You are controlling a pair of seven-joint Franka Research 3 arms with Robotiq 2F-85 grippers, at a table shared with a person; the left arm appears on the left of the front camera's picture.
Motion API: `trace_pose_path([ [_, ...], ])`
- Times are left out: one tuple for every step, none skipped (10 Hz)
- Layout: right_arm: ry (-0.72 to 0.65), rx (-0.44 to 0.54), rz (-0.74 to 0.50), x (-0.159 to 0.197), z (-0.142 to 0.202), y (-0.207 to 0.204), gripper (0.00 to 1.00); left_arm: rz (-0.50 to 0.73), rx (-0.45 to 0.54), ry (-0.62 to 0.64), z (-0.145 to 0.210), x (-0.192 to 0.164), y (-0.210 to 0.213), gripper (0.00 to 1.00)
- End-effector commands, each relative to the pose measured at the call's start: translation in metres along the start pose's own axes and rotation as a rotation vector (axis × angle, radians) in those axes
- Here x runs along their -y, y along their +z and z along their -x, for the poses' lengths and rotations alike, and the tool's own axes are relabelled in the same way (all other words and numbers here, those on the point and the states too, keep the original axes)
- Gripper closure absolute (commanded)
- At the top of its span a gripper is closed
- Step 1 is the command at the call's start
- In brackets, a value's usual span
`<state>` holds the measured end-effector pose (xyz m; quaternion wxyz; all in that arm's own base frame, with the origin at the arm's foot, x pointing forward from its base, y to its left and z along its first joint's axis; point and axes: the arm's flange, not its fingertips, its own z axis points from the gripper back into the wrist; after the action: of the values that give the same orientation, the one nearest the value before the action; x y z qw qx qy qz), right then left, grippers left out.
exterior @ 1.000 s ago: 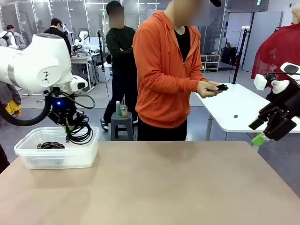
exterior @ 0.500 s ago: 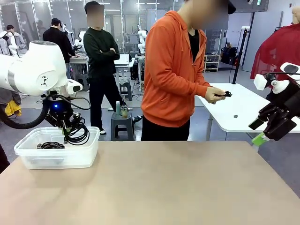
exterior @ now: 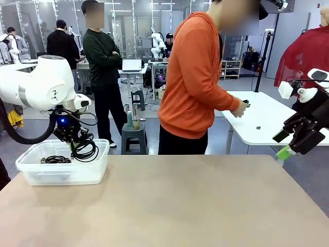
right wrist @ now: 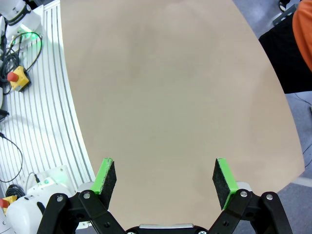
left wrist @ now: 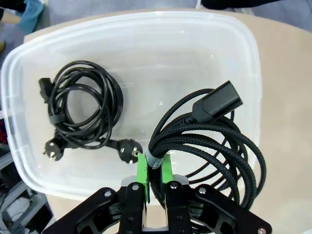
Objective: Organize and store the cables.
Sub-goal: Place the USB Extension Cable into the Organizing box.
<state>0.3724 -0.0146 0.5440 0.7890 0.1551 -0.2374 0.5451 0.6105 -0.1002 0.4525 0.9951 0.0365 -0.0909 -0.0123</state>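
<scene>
no readable text, label or number anywhere (nothing legible).

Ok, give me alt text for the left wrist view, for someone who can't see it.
The left gripper is shut on a bundled, braided black cable, holding it over a clear plastic bin. A second coiled black cable lies inside the bin, which sits on a tan table.

Front view: bright, even overhead light from ceiling strips in the hall behind; focus sharp throughout. Worktop point(exterior: 180, 206) matte, evenly lit; soft shadow beneath clear bin point(exterior: 61, 176). Wrist views: strong barrel bending toward the edges, worktop border curves. Left wrist view: braided cable point(left wrist: 195, 129) crisp, pale sheen on bin floor.
</scene>
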Motion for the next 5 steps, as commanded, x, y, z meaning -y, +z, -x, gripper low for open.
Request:
trace_pose_path([
  [-0.005,0.003,0.006,0.002,-0.003,-0.001,0.00,0.081,-0.043,-0.003,-0.015,-0.004,-0.012,0.87],
  [-0.005,0.003,0.006,0.002,-0.003,-0.001,0.00,0.091,-0.060,-0.021,-0.014,-0.002,-0.021,0.87],
  [-0.005,0.003,0.006,0.002,-0.003,-0.001,0.00,0.089,-0.073,-0.015,-0.015,0.000,-0.033,0.87],
  [-0.005,0.003,0.006,0.002,-0.003,-0.001,0.00,0.080,-0.090,-0.021,-0.014,0.002,-0.041,0.87],
  [-0.005,0.003,0.006,0.002,-0.003,-0.001,0.00,0.074,-0.102,-0.023,-0.012,0.005,-0.047,0.87],
])
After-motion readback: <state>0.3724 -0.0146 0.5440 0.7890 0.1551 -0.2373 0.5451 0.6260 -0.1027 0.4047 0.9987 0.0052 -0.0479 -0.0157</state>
